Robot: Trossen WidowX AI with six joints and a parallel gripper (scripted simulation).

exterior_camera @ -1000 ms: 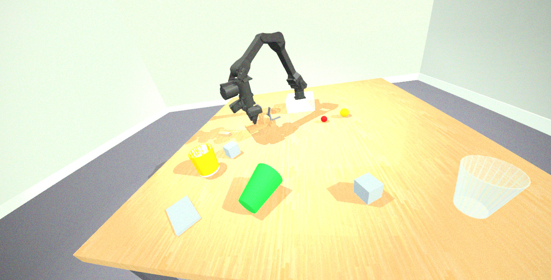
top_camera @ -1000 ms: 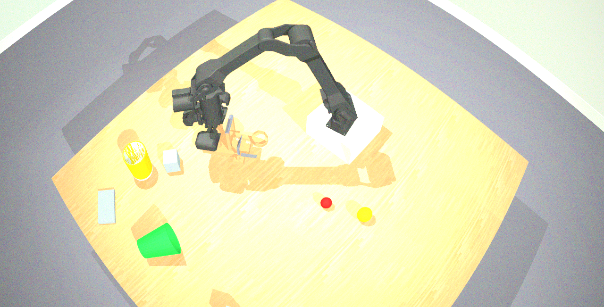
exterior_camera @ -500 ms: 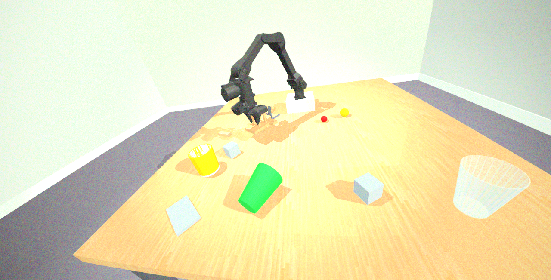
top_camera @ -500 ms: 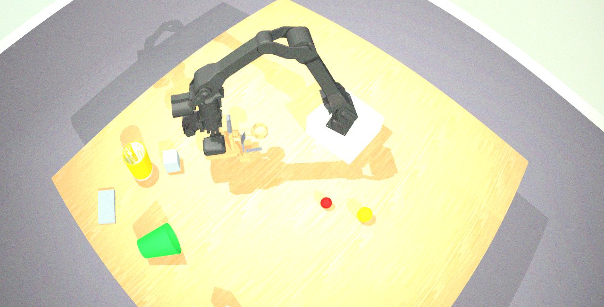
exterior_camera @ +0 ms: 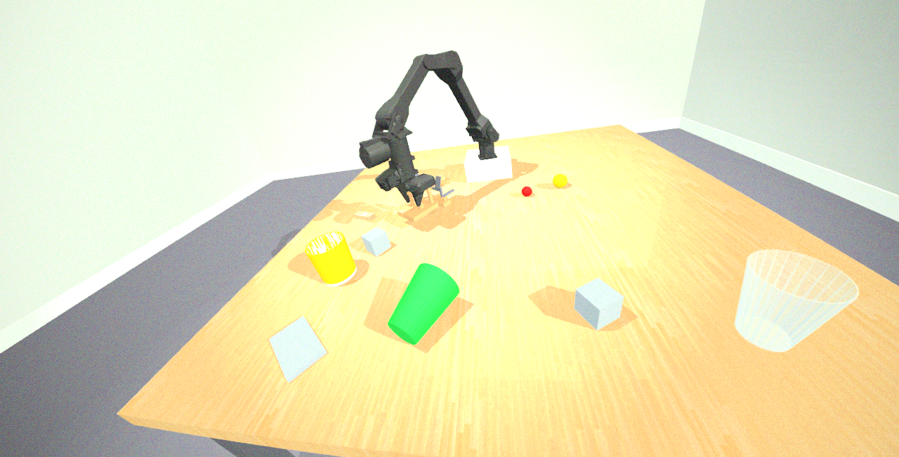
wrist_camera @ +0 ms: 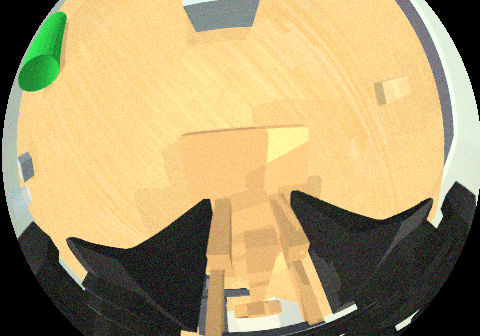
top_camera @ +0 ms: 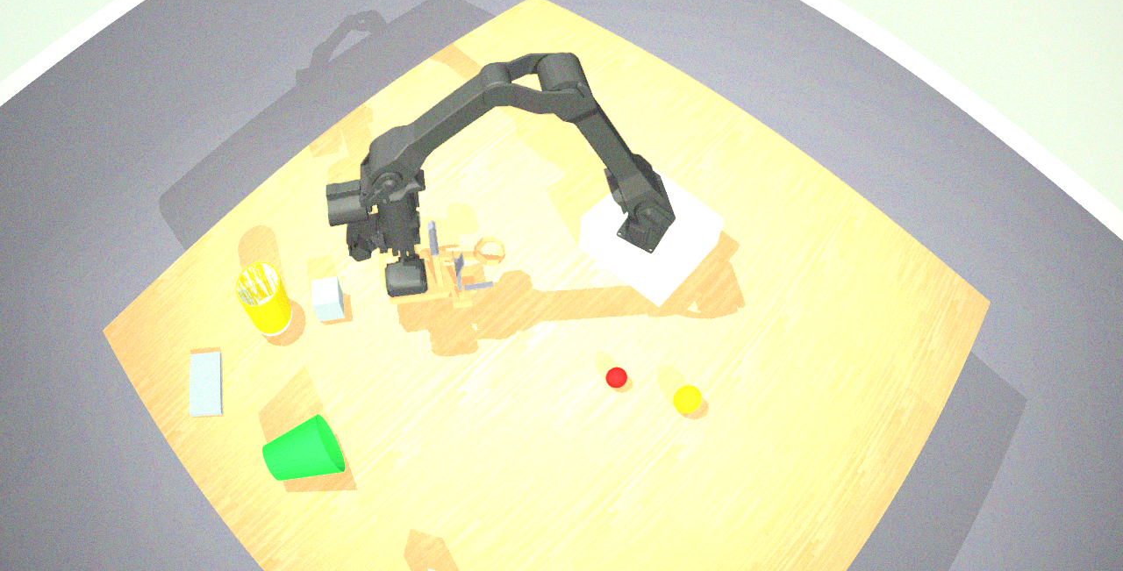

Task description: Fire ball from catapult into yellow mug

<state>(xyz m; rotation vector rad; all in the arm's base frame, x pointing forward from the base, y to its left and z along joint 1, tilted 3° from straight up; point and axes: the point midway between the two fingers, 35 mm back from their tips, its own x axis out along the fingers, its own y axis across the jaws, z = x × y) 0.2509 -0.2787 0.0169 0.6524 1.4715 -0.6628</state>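
Bright, even light fills every view. The arm (top_camera: 502, 96) throws hard-edged, darker orange shadows across the wooden table (top_camera: 785, 410), several overlapping, and a grey one on the floor at the upper left. A pale glare streaks the table's centre in the exterior view. Fine grain speckles everything. The top view bows the table's edges; the wrist view is a fisheye circle ringed in black.

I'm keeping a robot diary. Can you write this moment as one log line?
pincer: shut on catapult | red ball: on table, not loaded | yellow mug: upright, beyond a pale cube
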